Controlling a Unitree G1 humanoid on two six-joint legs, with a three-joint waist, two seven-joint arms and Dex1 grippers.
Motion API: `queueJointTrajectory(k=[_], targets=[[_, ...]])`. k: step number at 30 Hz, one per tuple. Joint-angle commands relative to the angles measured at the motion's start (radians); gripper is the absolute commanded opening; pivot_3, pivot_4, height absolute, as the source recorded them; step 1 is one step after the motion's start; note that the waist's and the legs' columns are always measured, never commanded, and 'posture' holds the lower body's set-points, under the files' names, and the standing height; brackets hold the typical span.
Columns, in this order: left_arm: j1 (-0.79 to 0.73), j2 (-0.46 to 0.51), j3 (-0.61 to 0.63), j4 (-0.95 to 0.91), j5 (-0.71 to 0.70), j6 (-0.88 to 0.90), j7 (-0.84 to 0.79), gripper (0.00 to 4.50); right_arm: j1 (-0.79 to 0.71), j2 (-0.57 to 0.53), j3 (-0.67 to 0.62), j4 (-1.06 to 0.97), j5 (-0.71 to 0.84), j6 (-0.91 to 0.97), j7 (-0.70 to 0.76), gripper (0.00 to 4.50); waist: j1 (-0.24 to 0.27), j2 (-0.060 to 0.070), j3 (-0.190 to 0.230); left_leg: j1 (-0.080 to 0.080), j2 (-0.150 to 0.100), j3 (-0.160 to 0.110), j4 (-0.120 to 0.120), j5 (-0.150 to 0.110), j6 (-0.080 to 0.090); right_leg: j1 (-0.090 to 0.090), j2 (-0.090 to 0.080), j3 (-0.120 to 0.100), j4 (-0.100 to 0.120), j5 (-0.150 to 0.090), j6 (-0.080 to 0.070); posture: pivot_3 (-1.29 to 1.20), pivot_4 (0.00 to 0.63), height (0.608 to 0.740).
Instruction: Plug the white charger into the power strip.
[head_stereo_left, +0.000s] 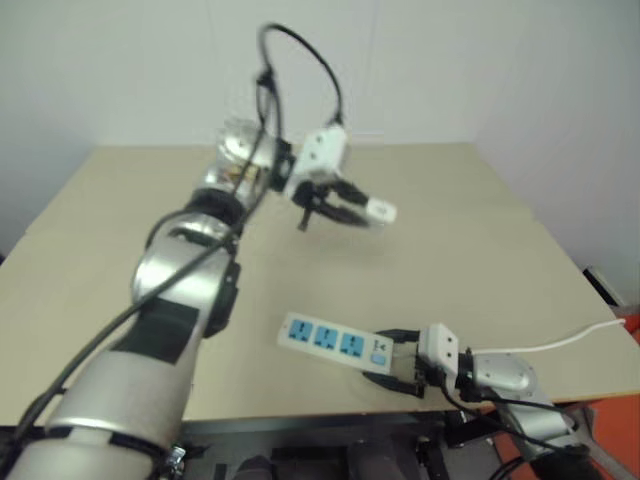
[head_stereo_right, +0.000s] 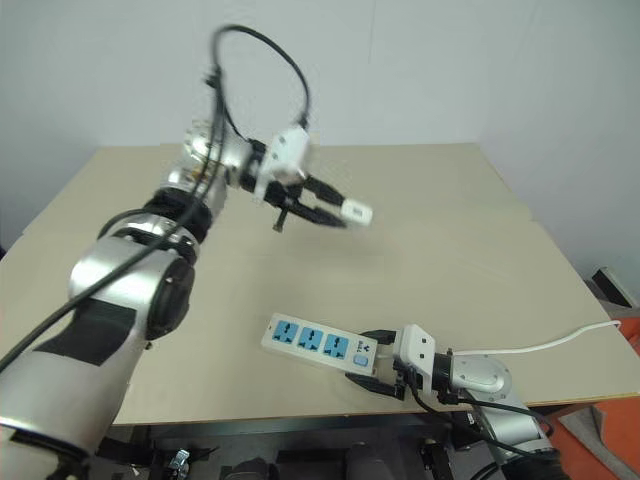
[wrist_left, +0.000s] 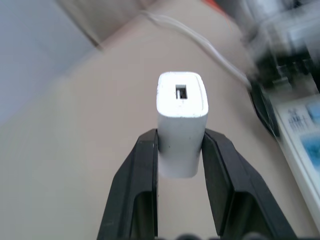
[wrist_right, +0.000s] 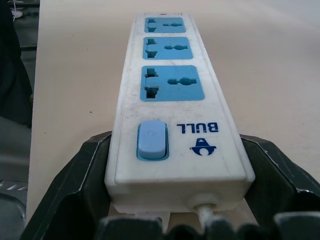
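My left gripper (head_stereo_left: 352, 208) hangs well above the middle of the table, shut on the white charger (head_stereo_left: 381, 211), which sticks out past the black fingertips (wrist_left: 220, 165). The charger's (wrist_left: 181, 120) USB port end faces up. The power strip (head_stereo_left: 335, 341) lies flat near the table's front edge, its three blue socket faces (wrist_right: 172, 82) pointing up. My right gripper (head_stereo_left: 400, 362) is shut on the strip's switch end, a finger (wrist_right: 75, 180) on each long side. The blue switch (wrist_right: 152, 139) sits just ahead of those fingers.
The strip's thin white cable (head_stereo_left: 560, 343) runs off to the right over the table's edge. The beige table (head_stereo_left: 470, 230) has bare surface between the charger and the strip. A white wall (head_stereo_left: 450, 60) stands behind the table.
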Motion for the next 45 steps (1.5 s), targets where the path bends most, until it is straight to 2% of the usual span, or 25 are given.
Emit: queueJointTrajectory(k=[1,3,8,14,19,24,30,35,45], targets=[[0.042,0.052,0.077,-0.060,-0.192,0.140,-0.004,0.96,0.002,0.015,0.023,0.065,-0.053,0.005,-0.015,3.44,-0.004,0.000,0.000,0.001,0.000,0.000,0.000,0.000,0.000,0.000,0.000,0.000,0.000,0.000,0.000,0.00,0.150,0.740],[0.096,0.088,0.104,-0.098,-0.285,0.222,-0.004,0.96,-0.013,0.031,0.032,0.076,-0.057,0.000,-0.012,3.44,-0.010,0.000,-0.001,0.001,0.000,0.000,0.000,0.000,0.000,0.000,0.001,0.000,0.001,0.000,0.000,0.00,0.150,0.740],[0.248,0.155,0.079,-0.232,-0.482,0.418,-0.004,0.96,-0.062,0.053,0.053,0.107,-0.059,-0.002,0.009,3.44,-0.022,0.000,-0.001,0.002,0.002,-0.001,0.000,0.000,0.000,0.000,0.001,-0.002,0.001,0.000,0.000,0.00,0.150,0.740],[0.430,0.259,-0.129,-0.428,-0.623,0.560,-0.004,0.96,-0.143,0.056,0.076,0.139,-0.043,0.055,0.066,3.44,-0.022,0.000,-0.001,0.003,0.002,-0.003,0.000,0.000,0.000,-0.002,0.001,-0.003,0.002,0.001,-0.001,0.00,0.150,0.740],[0.437,0.306,-0.254,-0.455,-0.627,0.521,-0.004,0.96,-0.204,0.060,0.098,0.130,-0.021,0.165,0.115,3.44,-0.017,0.000,-0.001,0.002,0.002,-0.003,0.001,0.000,0.000,-0.002,0.001,-0.004,0.000,0.001,-0.001,0.00,0.150,0.740],[0.460,0.349,-0.339,-0.543,-0.693,0.536,-0.004,0.96,-0.252,0.107,0.109,0.100,0.001,0.284,0.114,3.44,-0.022,0.000,-0.001,0.002,0.003,-0.003,0.001,0.000,0.000,-0.003,0.001,-0.004,0.001,0.000,-0.002,0.00,0.150,0.740],[0.523,0.387,-0.443,-0.589,-0.695,0.369,-0.004,0.96,-0.305,0.175,0.127,0.139,-0.045,0.345,0.061,3.44,-0.023,0.000,-0.001,0.002,0.003,-0.003,0.001,0.000,0.000,-0.003,0.002,-0.003,0.002,0.000,-0.002,0.00,0.150,0.740],[0.566,0.413,-0.465,-0.612,-0.702,0.311,-0.004,0.96,-0.328,0.212,0.143,0.165,-0.080,0.355,0.035,3.44,-0.021,0.000,-0.001,0.000,0.003,-0.003,0.001,0.000,0.000,-0.006,0.001,-0.004,0.001,0.000,-0.002,0.00,0.150,0.740],[0.720,0.398,-0.427,-0.690,-0.679,0.260,-0.004,0.96,-0.312,0.241,0.160,0.160,-0.097,0.351,0.014,3.44,-0.022,0.001,-0.001,0.001,0.003,-0.003,0.001,0.000,0.000,-0.006,0.002,-0.004,0.002,0.000,-0.003,0.00,0.150,0.740]])
